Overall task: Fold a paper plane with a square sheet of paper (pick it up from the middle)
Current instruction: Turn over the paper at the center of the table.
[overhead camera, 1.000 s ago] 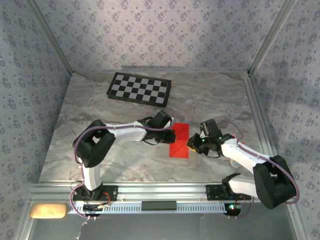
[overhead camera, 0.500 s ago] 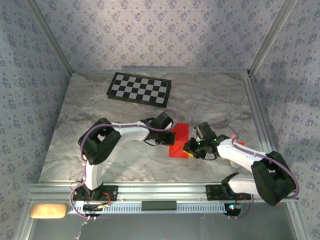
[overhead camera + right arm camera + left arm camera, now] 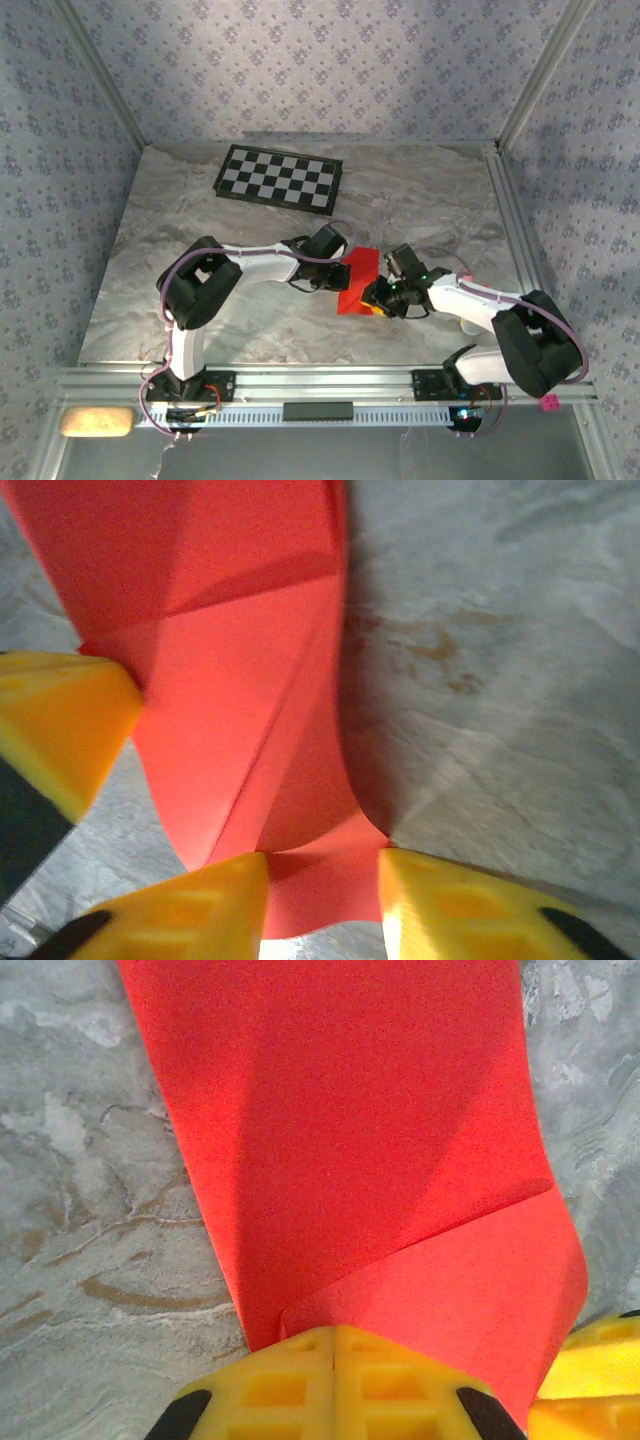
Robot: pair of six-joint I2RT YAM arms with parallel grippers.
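The square sheet of paper (image 3: 360, 268) is bright red, creased and partly folded, and lies mid-table between the two arms. My left gripper (image 3: 343, 277) is at its left edge. In the left wrist view its yellow fingers (image 3: 335, 1332) are shut, tips down on the paper (image 3: 350, 1140) where a folded flap ends. My right gripper (image 3: 375, 296) is at the paper's near right end. In the right wrist view it (image 3: 323, 865) stands open, and a curled end of the paper (image 3: 240, 680) lies between its fingers. The left gripper's finger (image 3: 60, 725) touches the paper's corner.
A black-and-white checkerboard (image 3: 280, 178) lies flat at the back left of the marble table (image 3: 450, 200). Patterned walls close in the sides and back. A metal rail (image 3: 320, 385) runs along the near edge.
My right gripper has slid left onto the paper's near end and its jaws have opened wider. The left gripper has stayed shut at the paper's left edge.
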